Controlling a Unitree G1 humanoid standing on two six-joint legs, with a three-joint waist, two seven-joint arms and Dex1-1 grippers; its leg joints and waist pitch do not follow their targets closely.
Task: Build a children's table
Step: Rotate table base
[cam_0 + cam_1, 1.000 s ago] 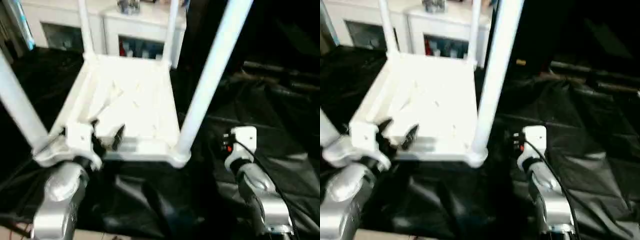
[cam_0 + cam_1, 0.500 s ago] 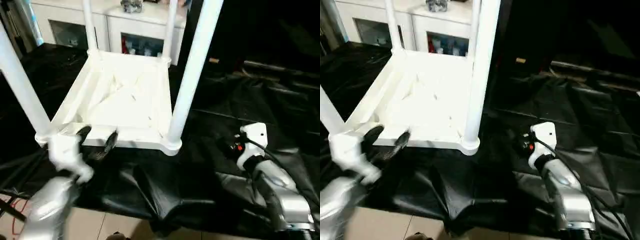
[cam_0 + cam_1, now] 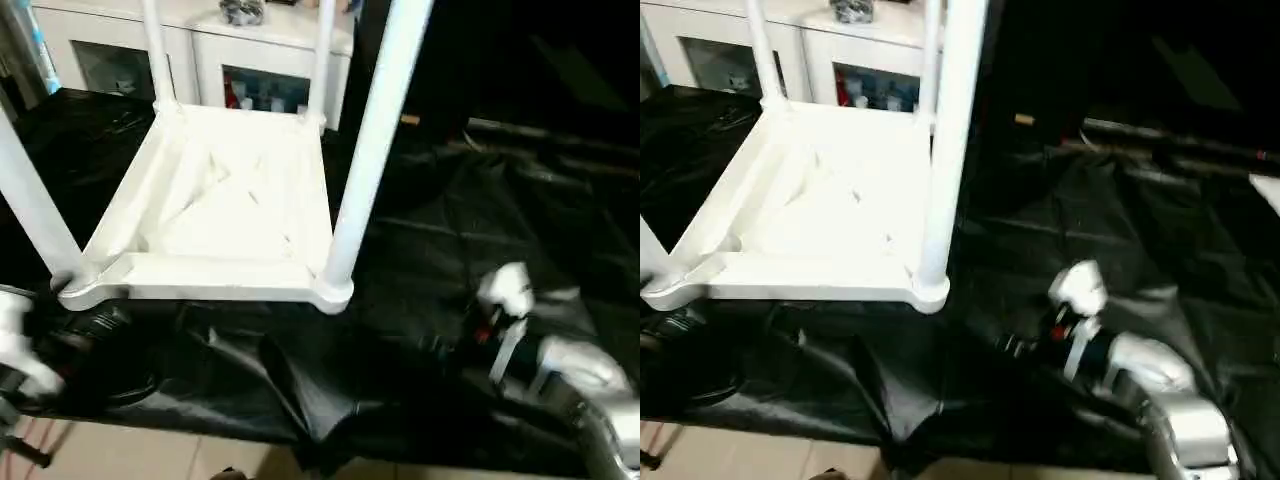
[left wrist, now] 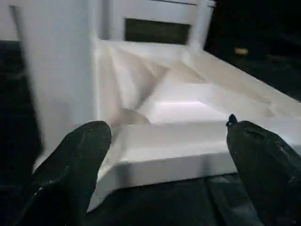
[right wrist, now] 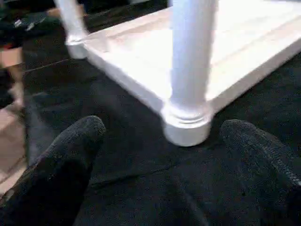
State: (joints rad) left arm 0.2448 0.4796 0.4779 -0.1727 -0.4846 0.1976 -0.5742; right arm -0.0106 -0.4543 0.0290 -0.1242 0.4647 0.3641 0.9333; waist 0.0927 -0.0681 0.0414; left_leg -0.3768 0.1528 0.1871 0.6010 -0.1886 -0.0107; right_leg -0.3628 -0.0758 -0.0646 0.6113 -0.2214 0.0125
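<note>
At the left edge of the black plastic sheet (image 3: 420, 250) that carries the work, the left gripper (image 4: 169, 155) points at the near left corner of the white plastic children's table (image 3: 230, 200). Its two black fingers (image 4: 75, 155) are spread wide with nothing between them, and the rim of the upturned top lies beyond them, apart from both pads.

The table lies upside down on the sheet, ribbed underside up, which I take to be so the round tube legs can be pushed down into the corner sockets. Four legs stand in the four corners: near left (image 3: 30, 210), far left (image 3: 155, 55), far right (image 3: 322, 60) and near right (image 3: 372, 140). With all four upright, the building looks close to done; what seems left is turning the table onto its feet.

Behind it stands a white cabinet with glass doors (image 3: 260, 60).

Toward the near right edge of the sheet, the right gripper (image 5: 164, 155) faces the near right socket (image 5: 187, 125). Its fingers (image 5: 66, 155) are also wide apart and empty, clear of the leg.
</note>
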